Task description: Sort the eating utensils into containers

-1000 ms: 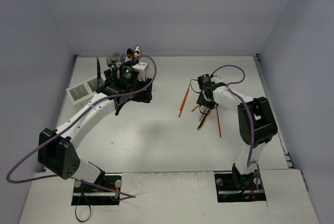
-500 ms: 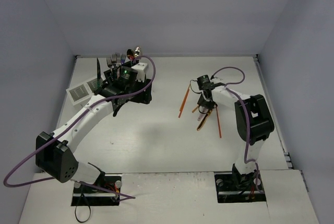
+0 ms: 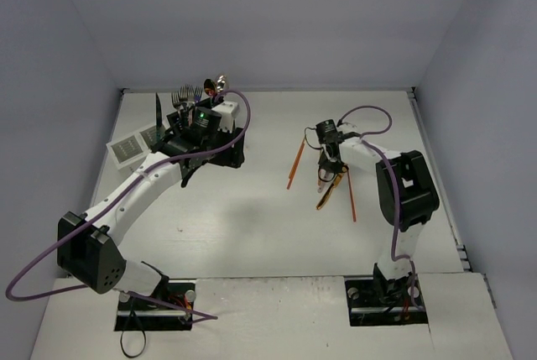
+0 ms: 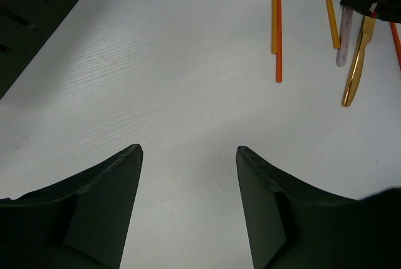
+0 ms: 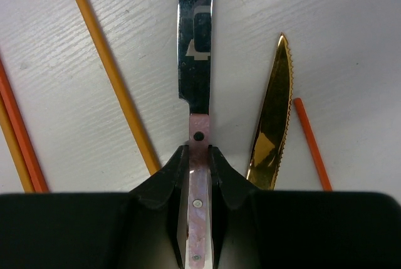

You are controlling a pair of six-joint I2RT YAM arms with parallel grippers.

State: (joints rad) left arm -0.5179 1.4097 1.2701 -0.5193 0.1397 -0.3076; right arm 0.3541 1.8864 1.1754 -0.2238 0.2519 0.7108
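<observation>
Nearest, the right pincer (image 5: 198, 153) is clamped on the pink handle of a silver-bladed knife (image 5: 195, 62) lying on the white desk (image 3: 252, 217), with a gold serrated knife (image 5: 272, 131) and thin orange sticks (image 5: 109, 71) loose beside it, unsorted. Farther off, the left pincer (image 4: 188, 156) hangs parted and empty by the black perforated caddy (image 4: 31, 24), already holding upright forks (image 3: 183, 96); sorting looks roughly half done.

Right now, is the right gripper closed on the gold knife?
No, the right gripper pinches the pink-handled knife; the gold knife lies free beside it.
</observation>
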